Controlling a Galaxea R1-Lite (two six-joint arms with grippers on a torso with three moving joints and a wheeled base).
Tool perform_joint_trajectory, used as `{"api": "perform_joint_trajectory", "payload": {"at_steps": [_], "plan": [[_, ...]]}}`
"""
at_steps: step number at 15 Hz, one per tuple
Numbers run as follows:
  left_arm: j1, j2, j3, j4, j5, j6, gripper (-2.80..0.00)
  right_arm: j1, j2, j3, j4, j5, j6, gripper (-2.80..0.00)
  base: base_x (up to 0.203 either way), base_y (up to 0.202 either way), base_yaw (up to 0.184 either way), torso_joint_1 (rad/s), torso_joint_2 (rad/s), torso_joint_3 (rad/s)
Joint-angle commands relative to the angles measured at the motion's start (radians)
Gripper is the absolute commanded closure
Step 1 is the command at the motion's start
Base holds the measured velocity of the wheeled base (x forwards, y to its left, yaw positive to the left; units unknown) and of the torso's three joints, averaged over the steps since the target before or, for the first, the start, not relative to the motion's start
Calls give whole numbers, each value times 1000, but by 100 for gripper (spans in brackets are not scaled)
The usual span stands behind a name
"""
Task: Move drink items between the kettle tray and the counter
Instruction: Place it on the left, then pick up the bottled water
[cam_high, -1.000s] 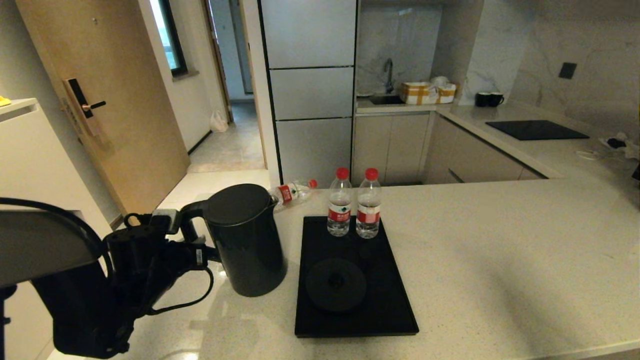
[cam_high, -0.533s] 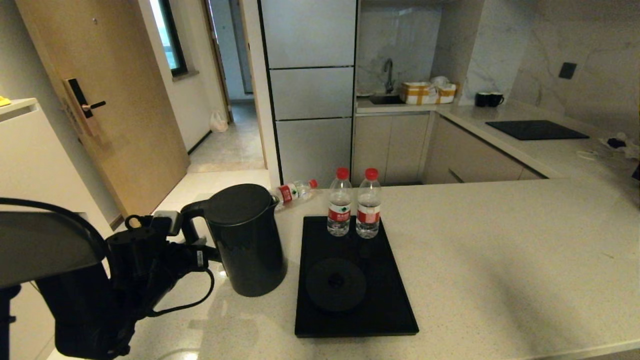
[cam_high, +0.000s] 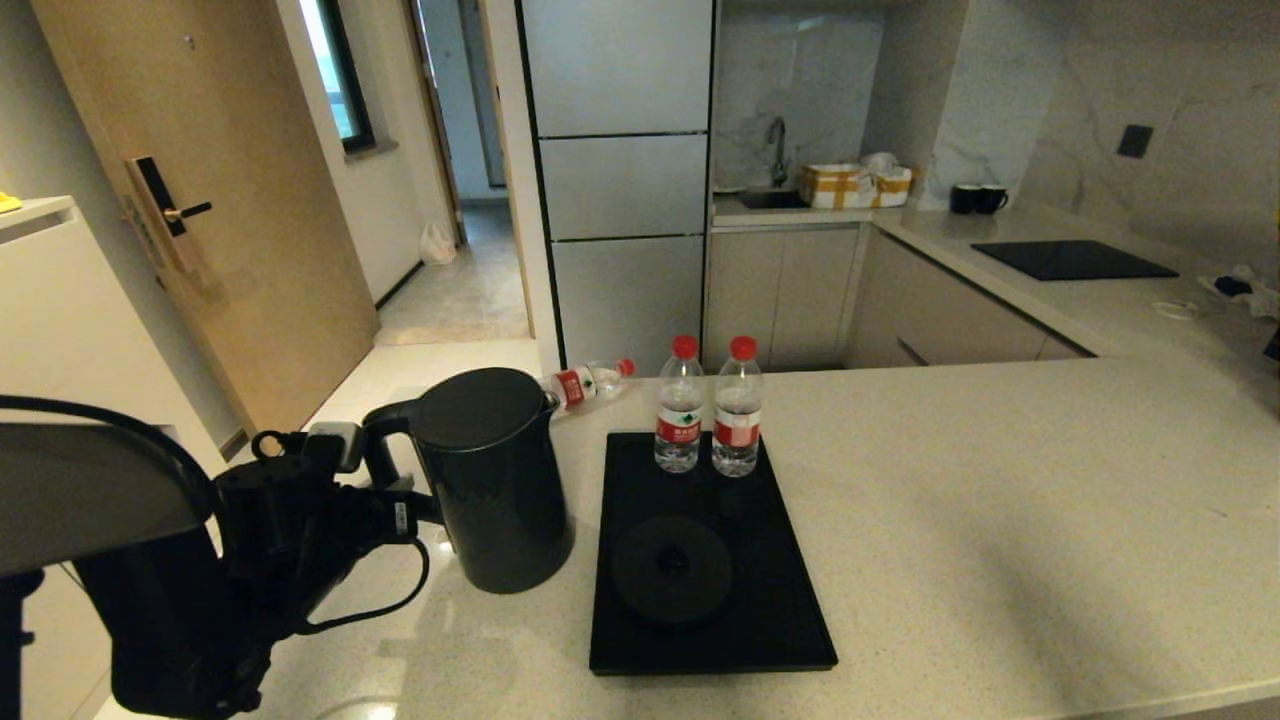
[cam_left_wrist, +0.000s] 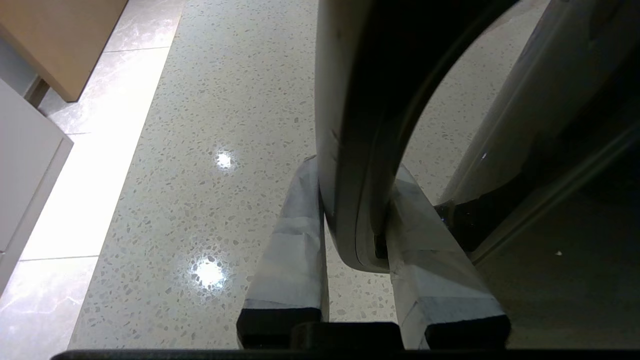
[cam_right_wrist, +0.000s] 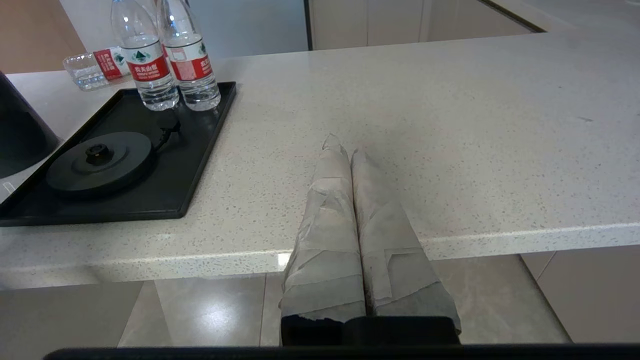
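Gripping the kettle (cam_high: 490, 478) by its loop handle (cam_left_wrist: 357, 150), left gripper (cam_left_wrist: 352, 210) clamped with taped fingers (cam_left_wrist: 295, 235) pressed on either side of the smooth curved band. Standing upright on the counter (cam_high: 1000, 500), near the left edge, long axis vertical, body just beside the kettle tray (cam_high: 780, 640) but not on it. Handle facing away from the tray, toward the left arm, so body between fingers and target. Round base disc (cam_high: 672, 568) sitting bare in the tray's near half, off to the kettle's right; probably a lift and sideways carry over the low rim needed to seat it there.

Glossy black shell, flat lid, hard and slick; likely to swing if held by the handle alone. Two clear bottles (cam_high: 707, 418) with red caps upright at the tray's far edge, touching or nearly so; a third bottle (cam_high: 590, 381) lying on its side by the counter's far edge behind the kettle. Speckled stone, polished, throwing back lamp spots.

Right gripper (cam_right_wrist: 351, 150) hanging off the counter's near edge, fingers pressed together, empty, well apart from the kettle.
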Motion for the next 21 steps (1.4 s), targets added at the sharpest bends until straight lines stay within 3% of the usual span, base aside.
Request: {"api": "perform_joint_trajectory", "payload": {"at_steps": [1, 2, 3, 4, 15, 21], "plan": [[-1, 3, 0, -9, 1, 1, 0, 1, 0, 0, -1, 0, 0, 0, 0, 0, 0, 0, 0, 0], [-1, 3, 0, -9, 1, 1, 0, 1, 0, 0, -1, 0, 0, 0, 0, 0, 0, 0, 0, 0], [-1, 3, -1, -9, 2, 3, -64, 1, 0, 0, -1, 0, 0, 0, 0, 0, 0, 0, 0, 0], [-1, 3, -3, -9, 1, 10, -280, 1, 0, 0, 0, 0, 0, 0, 0, 0, 0, 0, 0, 0], [-4, -45, 20, -29, -2, 10, -280, 1, 0, 0, 0, 0, 0, 0, 0, 0, 0, 0, 0, 0], [-4, -234, 218, -36, -2, -3, -280, 1, 0, 0, 0, 0, 0, 0, 0, 0, 0, 0, 0, 0]]}}
